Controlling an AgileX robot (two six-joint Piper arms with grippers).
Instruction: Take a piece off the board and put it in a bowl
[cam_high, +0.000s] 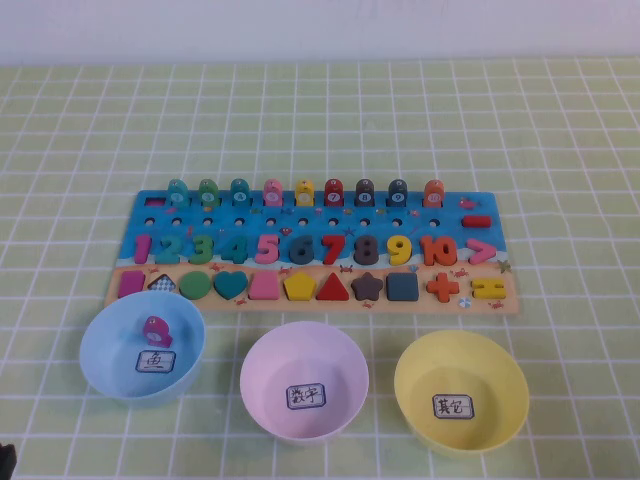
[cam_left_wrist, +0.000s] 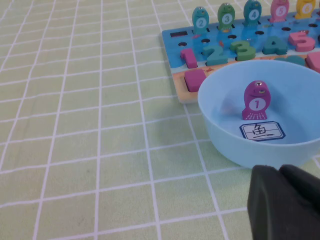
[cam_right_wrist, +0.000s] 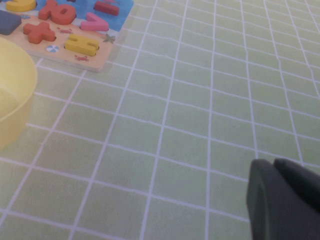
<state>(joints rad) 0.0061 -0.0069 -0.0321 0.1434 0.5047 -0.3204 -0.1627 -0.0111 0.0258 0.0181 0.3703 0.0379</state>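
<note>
my left gripper sits near-left of the blue bowl, cut off. my right gripper is off to the right of the yellow bowl. both are shut; the fish stands in the bowl.

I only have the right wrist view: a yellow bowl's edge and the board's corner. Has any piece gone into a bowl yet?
Observer: Yes. A purple fish numbered 1 stands in the blue bowl, the leftmost one.
Operator: And the other bowls?
Observer: The pink bowl and the yellow bowl hold only their labels.
Operator: Where are the grippers?
Observer: The left gripper is shut, low beside the blue bowl. The right gripper is shut over the tablecloth, away from the yellow bowl.
</note>
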